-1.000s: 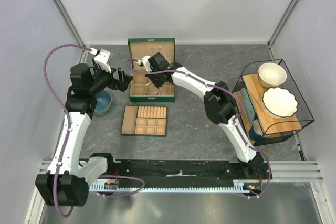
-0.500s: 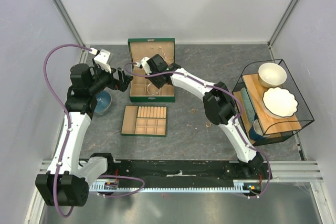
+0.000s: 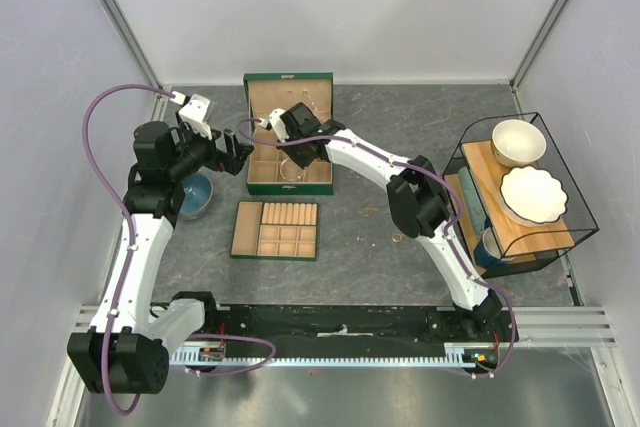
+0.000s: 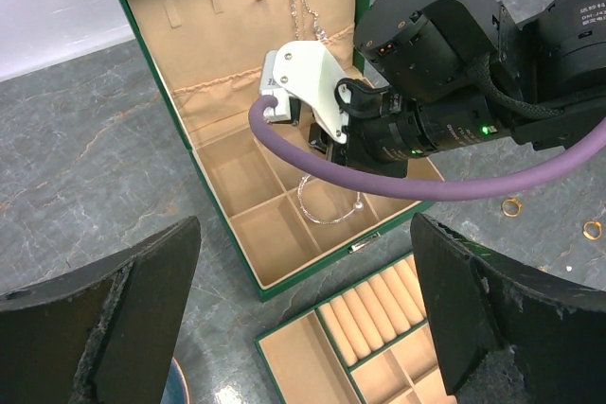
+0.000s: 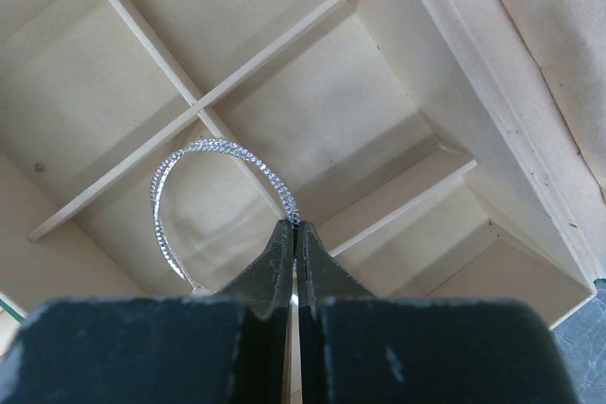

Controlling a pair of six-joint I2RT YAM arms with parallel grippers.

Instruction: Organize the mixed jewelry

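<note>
The right jaws are clenched tip to tip on the thin silver bangle, pinching its wire at one spot so the loop hangs out beyond the tips over the tan dividers of the green box. From the left wrist view the bangle dangles under the right wrist above the compartments on the box's near right side; whether its lower end touches the lining cannot be told. The left jaws are released, their two dark fingers spread wide with nothing between them, held over the surface just beside the box's left wall and pointed toward it. The box sits open near the far edge of the surface, left of the middle, with its lid standing up and a fine chain hanging inside the lid. Two small gold rings lie on the bare surface to the right of the box, apart from each other. A tan compartmented tray lies closer to the near edge than the box, a blue bowl sits by the left edge under the left arm, and a wire rack with a bowl and a plate stands at the right edge.
</note>
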